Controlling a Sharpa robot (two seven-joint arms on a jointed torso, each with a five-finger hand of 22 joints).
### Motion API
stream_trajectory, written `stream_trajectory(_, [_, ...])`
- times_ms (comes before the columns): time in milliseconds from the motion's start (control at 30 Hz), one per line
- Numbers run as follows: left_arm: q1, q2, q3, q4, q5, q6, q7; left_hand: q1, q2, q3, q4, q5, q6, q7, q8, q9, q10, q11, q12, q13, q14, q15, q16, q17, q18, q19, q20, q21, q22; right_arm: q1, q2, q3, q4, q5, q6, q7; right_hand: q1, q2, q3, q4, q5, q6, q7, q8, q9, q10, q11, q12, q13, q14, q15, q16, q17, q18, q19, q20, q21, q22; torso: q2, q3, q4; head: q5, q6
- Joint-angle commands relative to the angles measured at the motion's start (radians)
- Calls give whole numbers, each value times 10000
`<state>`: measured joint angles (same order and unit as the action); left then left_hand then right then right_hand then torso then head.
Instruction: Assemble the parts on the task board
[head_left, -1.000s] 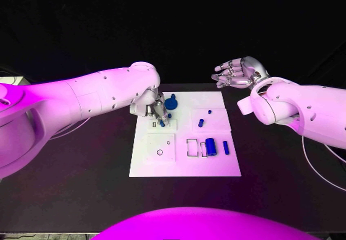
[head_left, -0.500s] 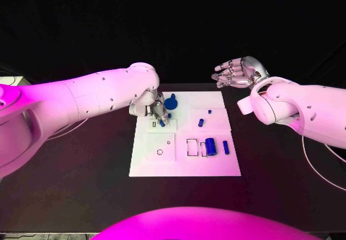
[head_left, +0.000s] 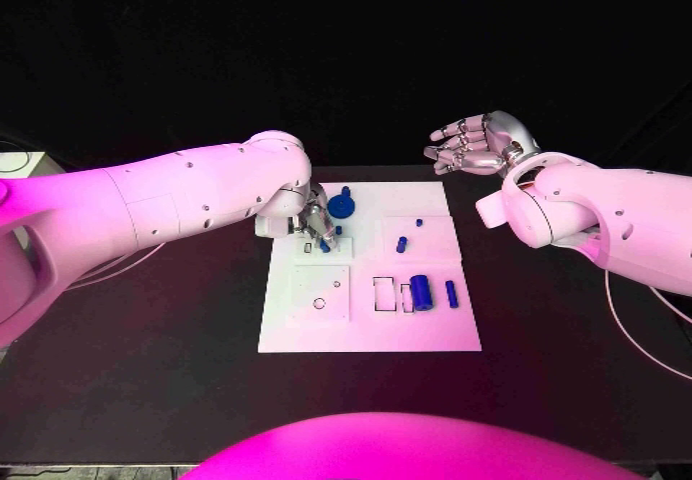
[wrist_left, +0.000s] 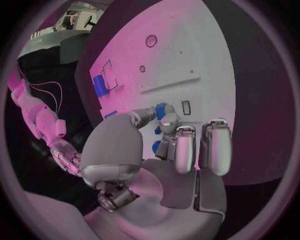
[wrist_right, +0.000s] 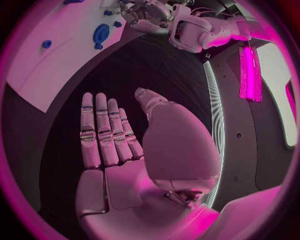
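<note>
Silver fingertips of the left hand pinch a small blue part low over the task board, at its far-left corner; a tilt could jam it. Right hand hovers spread, holding nothing, beyond the board.

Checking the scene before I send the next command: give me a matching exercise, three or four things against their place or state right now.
Things:
1. left hand
2. right hand
3. large blue cylinder
4. round blue part

Place or state:
A. lies beside the rectangular slots on the near right part of the task board
B. raised beyond the board's far right corner, fingers apart, holding nothing
C. on the board's far edge, just right of the left hand
D. down on the board's far left corner, fingertips on a small blue part

Pairs: 1-D, 2-B, 3-A, 4-C
</note>
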<state>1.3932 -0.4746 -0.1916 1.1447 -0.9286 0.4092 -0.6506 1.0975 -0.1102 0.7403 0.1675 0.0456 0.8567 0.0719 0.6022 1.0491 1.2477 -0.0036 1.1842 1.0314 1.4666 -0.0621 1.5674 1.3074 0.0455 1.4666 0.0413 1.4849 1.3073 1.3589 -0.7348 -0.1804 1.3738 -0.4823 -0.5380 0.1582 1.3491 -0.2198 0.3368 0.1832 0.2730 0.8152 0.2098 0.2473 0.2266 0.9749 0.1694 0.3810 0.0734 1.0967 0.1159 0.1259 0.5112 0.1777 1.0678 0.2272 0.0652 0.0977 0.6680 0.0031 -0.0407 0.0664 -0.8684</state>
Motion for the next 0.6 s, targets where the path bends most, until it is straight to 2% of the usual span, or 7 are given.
stream_trajectory(33, [1, -43, 15, 188, -177, -740, 161, -115, -9, 2259, -2154, 61, 134, -23, 60, 59, 117, -20, 71, 29, 1042, -30, 34, 2634, -152, 443, -11, 22, 1417, -5, -5, 2, -3, -86, 157, 105, -17, 43, 24, -62, 61, -75, 303, -25, -8, -88, 16, 58, -9, 3, 19, -65, -9, 69, -40, 2, 24, -9, 7, 2, 8, 12, -3])
stream_trajectory(267, [-12, -165, 18, 478, -335, -1249, 158, -169, -31, 2338, -2183, 65, 158, -30, 67, 72, 158, -28, 98, 56, 1042, -36, 34, 2634, -152, 446, -27, 25, 1422, -8, 3, 2, -17, -86, 170, 106, -17, 43, 24, -62, 61, -75, 303, -25, -8, -88, 16, 58, -9, 3, 19, -65, -9, 69, -40, 2, 24, -9, 5, -9, -7, 44, -4])
stream_trajectory(400, [-25, -264, 18, 646, -485, -1608, 166, -207, -48, 2397, -2206, 67, 175, -35, 74, 84, 188, -33, 118, 77, 1042, -40, 34, 2634, -159, 463, -45, 46, 1453, -11, -7, 2, -20, -86, 175, 101, -17, 43, 24, -62, 61, -75, 303, -25, -8, -88, 16, 58, -9, 3, 19, -65, -9, 69, -40, 2, 24, -9, 5, 1, -9, 41, -16])
stream_trajectory(600, [-46, -383, 13, 833, -546, -1700, 90, -220, -57, 2419, -2216, 70, 182, -38, 78, 89, 198, -36, 124, 83, 1042, -43, 34, 2634, -161, 466, -50, 50, 1458, -14, -16, 2, -23, -86, 185, 94, -17, 43, 24, -62, 61, -75, 303, -25, -8, -88, 16, 58, -9, 3, 19, -65, -9, 69, -40, 2, 24, -9, 4, 4, 13, 47, -42])
